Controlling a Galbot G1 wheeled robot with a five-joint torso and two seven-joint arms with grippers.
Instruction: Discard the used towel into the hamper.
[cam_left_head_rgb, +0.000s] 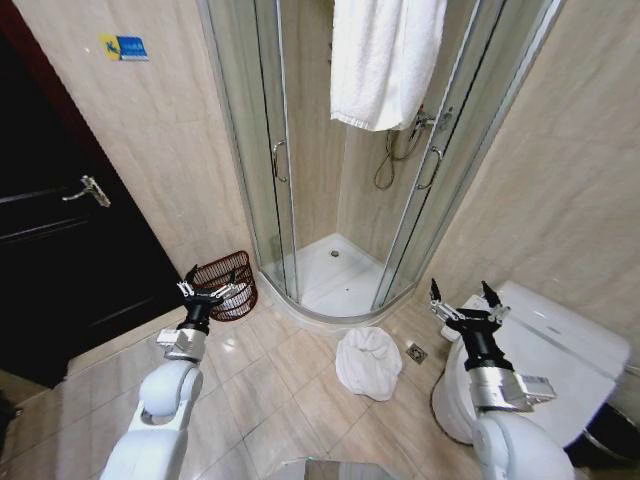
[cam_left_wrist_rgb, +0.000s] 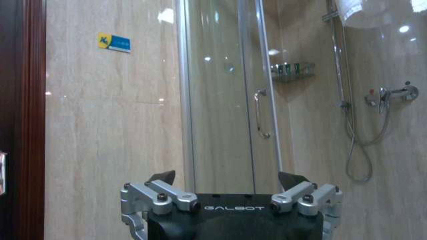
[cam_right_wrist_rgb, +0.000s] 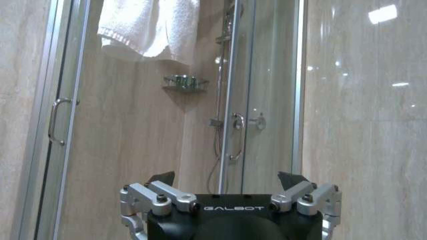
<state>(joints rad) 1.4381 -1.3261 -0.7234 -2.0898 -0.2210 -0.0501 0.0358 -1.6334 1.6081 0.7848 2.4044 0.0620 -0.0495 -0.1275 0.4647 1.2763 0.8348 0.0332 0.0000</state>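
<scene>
1. Both arms raised at the bottom of the head view: left pincer (cam_left_head_rgb: 208, 293) spread wide and empty just before the hamper (cam_left_head_rgb: 228, 284); right pincer (cam_left_head_rgb: 465, 301) likewise spread and empty, beside the toilet (cam_left_head_rgb: 560, 350).
2. Towel (cam_left_head_rgb: 368, 362) crumpled on the floor (cam_left_head_rgb: 280, 390) between the arms, near the shower (cam_left_head_rgb: 335, 275) sill; hamper well to its left, against the wall.
3. Ignore the clean towel (cam_left_head_rgb: 385, 60) hung on the shower door.
4. Lower onto the heap's highest fold, pinch deep for a thick bunch.
5. Lift high enough to clear trailing cloth.
6. Carry over the hamper rim, release only once centred above its mouth.
</scene>
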